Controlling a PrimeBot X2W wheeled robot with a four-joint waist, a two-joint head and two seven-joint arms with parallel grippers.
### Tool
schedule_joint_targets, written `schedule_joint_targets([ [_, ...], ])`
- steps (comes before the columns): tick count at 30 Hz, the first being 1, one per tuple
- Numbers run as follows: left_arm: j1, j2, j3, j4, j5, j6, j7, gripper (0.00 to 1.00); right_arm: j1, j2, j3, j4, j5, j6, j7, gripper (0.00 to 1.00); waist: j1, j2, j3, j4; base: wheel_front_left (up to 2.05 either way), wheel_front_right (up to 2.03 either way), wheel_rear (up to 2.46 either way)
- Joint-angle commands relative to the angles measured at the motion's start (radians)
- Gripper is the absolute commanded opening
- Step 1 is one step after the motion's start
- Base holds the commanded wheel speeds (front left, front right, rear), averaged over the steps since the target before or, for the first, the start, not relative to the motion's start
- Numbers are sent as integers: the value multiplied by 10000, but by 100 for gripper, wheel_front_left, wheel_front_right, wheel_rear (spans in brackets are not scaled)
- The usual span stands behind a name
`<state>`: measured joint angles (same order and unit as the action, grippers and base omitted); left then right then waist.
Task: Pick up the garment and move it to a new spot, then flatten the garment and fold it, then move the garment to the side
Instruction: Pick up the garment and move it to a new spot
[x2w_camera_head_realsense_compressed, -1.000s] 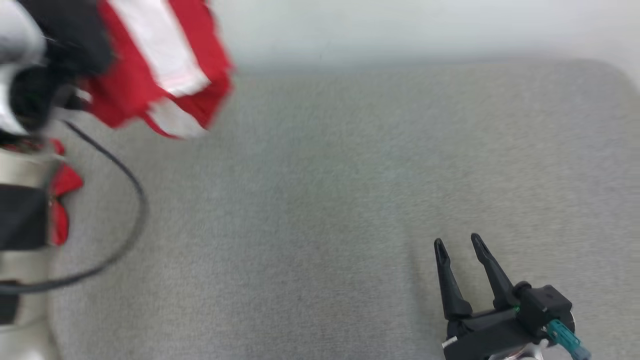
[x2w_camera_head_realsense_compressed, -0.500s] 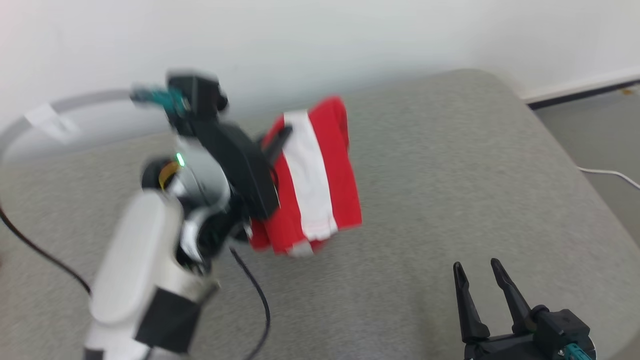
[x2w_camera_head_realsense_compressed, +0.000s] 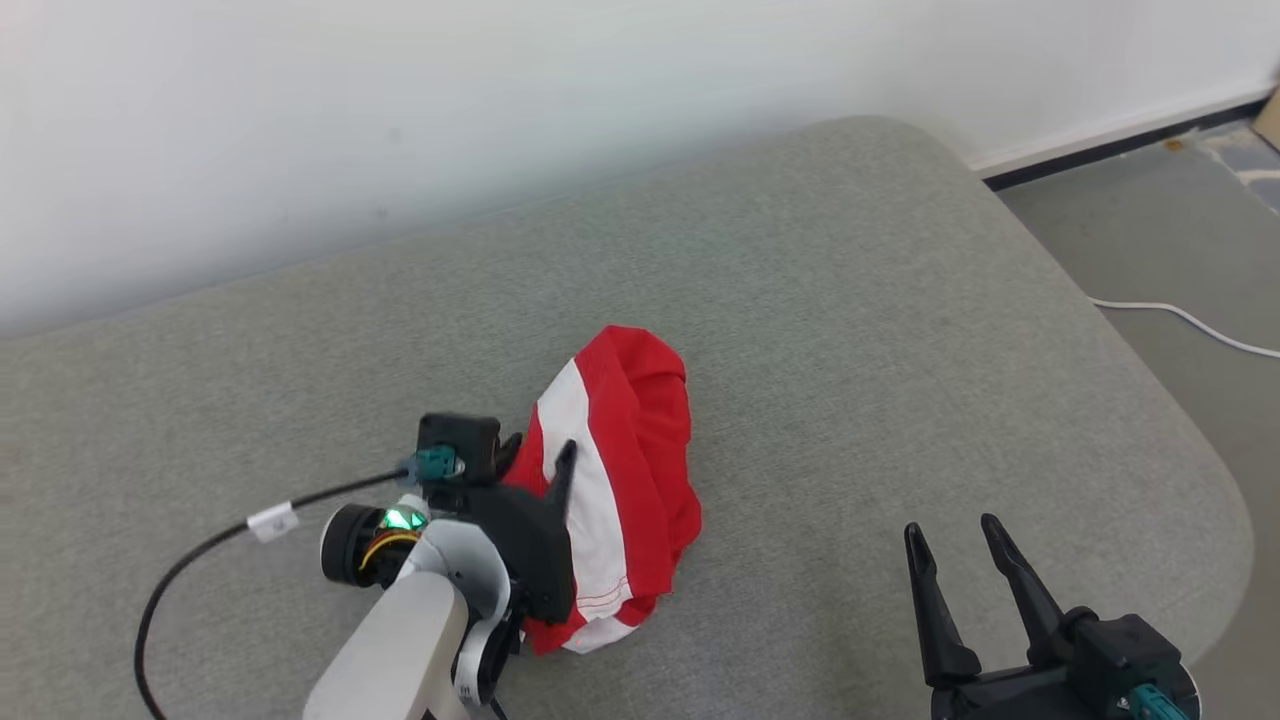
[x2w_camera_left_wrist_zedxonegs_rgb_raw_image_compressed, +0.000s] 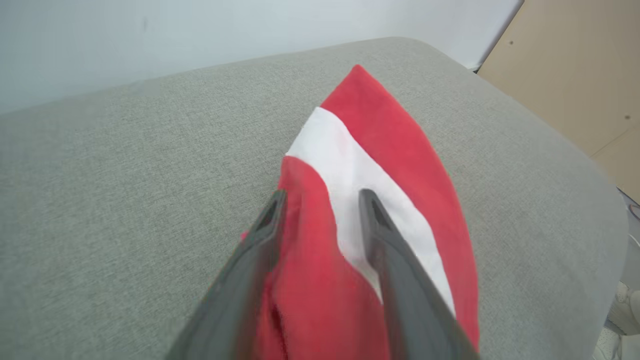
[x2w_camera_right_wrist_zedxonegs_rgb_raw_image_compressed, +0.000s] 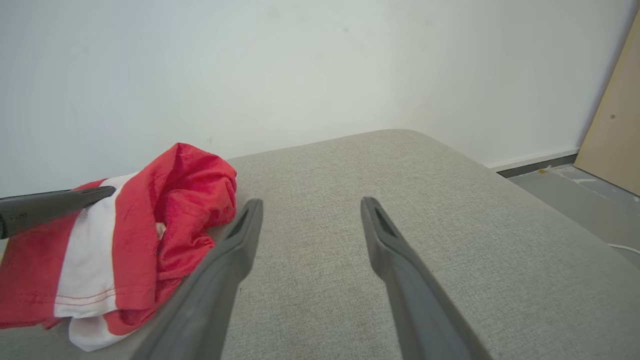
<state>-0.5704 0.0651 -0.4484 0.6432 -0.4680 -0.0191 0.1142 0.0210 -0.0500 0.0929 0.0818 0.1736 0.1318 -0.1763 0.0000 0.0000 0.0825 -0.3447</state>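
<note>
Left wrist view: left gripper (x2w_camera_left_wrist_zedxonegs_rgb_raw_image_compressed: 322, 199) stands parted astride the garment (x2w_camera_left_wrist_zedxonegs_rgb_raw_image_compressed: 385, 125), bunched at centre of cushion (x2w_camera_left_wrist_zedxonegs_rgb_raw_image_compressed: 125, 175). Right gripper (x2w_camera_head_realsense_compressed: 950, 535) gapes empty over the cushion's near right corner. Advise lifting clear, then gripping opposite hems to spread.

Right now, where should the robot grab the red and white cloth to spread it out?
Probably the stitched hem at the near end of the garment. It sticks out of the bunched heap, low on the cushion. The open right end effector could slide in low from its side.
</note>
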Motion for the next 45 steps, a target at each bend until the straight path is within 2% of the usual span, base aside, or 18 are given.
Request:
schedule_joint_targets([
  [1, 259, -62, -18, 147, 3, -49, -391, 100, 104, -9, -64, -53, -83, -21, 41, 100, 0, 0, -221, 452, 0, 0, 0],
  [7, 775, -128, 117, 283, -301, -46, -2945, 100, 411, -12, -378, -253, -239, -21, 250, 100, 0, 0, -747, 1435, 0, 0, 0],
  [11, 1455, -112, 464, -141, -398, -2, -3703, 100, 747, -7, -731, -390, -300, -21, 321, 100, 0, 0, -1083, 2134, 0, 0, 0],
  [14, 1973, -22, 748, -587, -312, 31, -3785, 100, 914, -9, -869, -479, -307, -21, 359, 100, 0, 0, -1219, 2455, 0, 0, 0],
  [16, 2945, 101, 1433, -1866, 130, 120, -3790, 100, 1180, -7, -1092, -565, -342, -21, 422, 100, 0, 0, -1366, 2903, 0, 0, 0],
  [17, 2945, 101, 1433, -1866, 130, 120, -3790, 100, 1180, -7, -1092, -565, -342, -21, 422, 100, 0, 0, -1366, 2903, 0, 0, 0],
  [22, 4633, 133, 2486, -3494, 1021, 32, -3796, 100, 1539, -7, -1304, -558, -385, -21, 466, 100, 0, 0, -1561, 3407, 0, 0, 0],
  [26, 5759, 35, 3165, -4266, 1600, -124, -3798, 100, 1840, -8, -1386, -410, -286, -21, 382, 100, 0, 0, -1691, 3683, 0, 0, 0],
  [35, 7166, -22, 3930, -4436, 2712, -529, -3800, 100, 2403, -7, -1413, 125, -197, -21, 57, 100, 0, 0, -1981, 3955, 0, 0, 0],
  [45, 7169, -99, 4179, -4369, 2938, -889, -3801, 100, 2426, -7, -1494, 164, -205, -21, 20, 100, 0, 0, -1883, 4062, 0, 0, 0],
])
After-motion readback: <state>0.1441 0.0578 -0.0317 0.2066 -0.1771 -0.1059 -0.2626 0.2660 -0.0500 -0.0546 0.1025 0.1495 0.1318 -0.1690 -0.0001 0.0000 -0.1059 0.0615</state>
